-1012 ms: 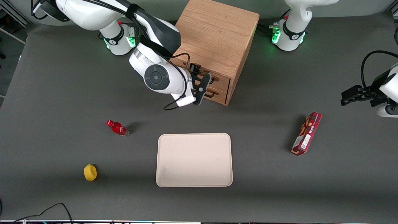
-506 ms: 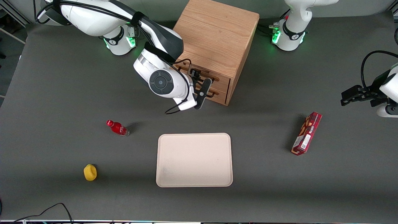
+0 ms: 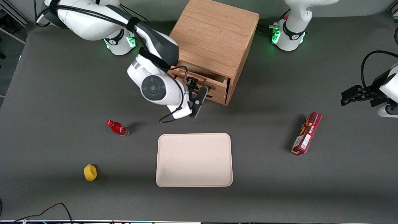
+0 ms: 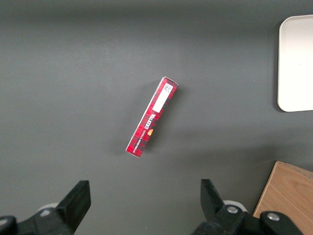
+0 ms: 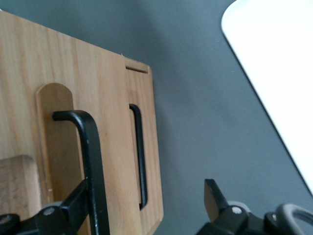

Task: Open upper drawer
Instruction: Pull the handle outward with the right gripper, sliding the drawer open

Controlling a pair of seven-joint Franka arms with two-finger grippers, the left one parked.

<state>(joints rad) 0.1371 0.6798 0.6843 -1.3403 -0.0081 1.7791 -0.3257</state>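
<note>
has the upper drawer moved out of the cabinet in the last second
Yes. The upper drawer has slid out of the fixed cabinet toward the tray, with the claw at its handle.
</note>
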